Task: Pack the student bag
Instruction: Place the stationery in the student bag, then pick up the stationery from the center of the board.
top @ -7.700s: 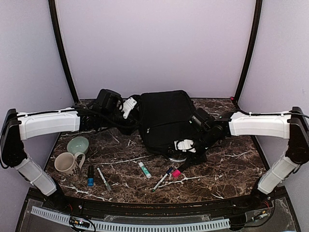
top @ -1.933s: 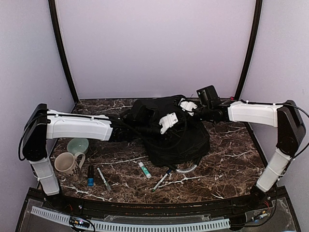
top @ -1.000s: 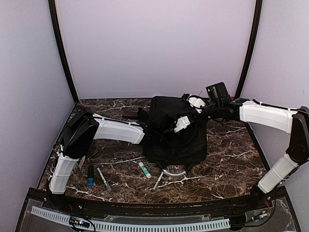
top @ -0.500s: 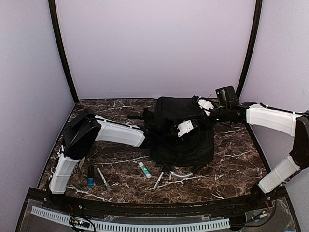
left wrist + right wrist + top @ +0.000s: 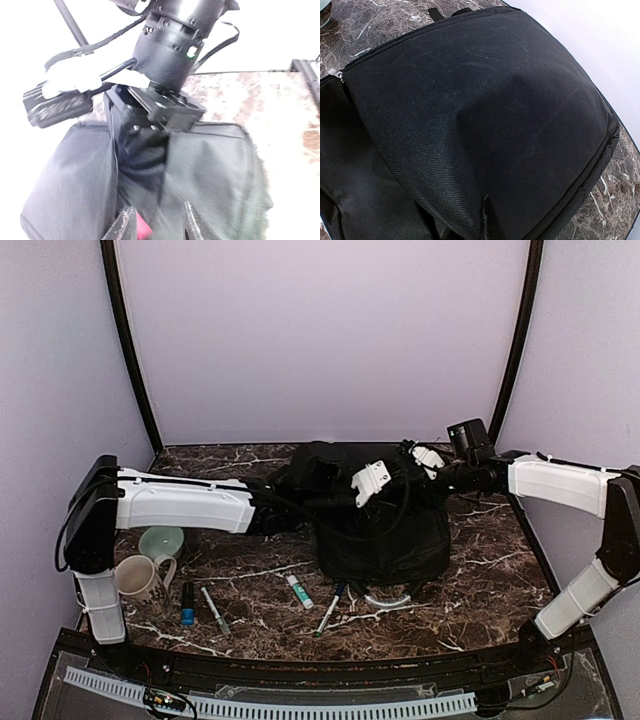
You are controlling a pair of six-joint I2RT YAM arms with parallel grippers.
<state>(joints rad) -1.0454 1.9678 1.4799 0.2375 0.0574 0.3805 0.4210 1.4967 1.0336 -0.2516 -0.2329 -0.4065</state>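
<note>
Soft even light, overexposed left wrist view.
Lower edge blurred; large black fabric backpack (image 5: 470, 100) sharp from the right wrist.

Left hand (image 5: 159, 227) now partly open

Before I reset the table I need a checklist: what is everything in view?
backpack: 1, black, upright at table centre
mug: 1, cream, near left
bowl: 1, pale green, behind mug
blue-ended marker: 1, black, right of mug
white marker: 1, white, beside it
glue stick: 1, white with green end, before backpack
pen: 1, white with dark blue cap, right of glue stick
table: 1, brown marble
left arm: 1, white and black, at backpack, jaws apart
right arm: 1, white and black, jaws shut on backpack top
</note>
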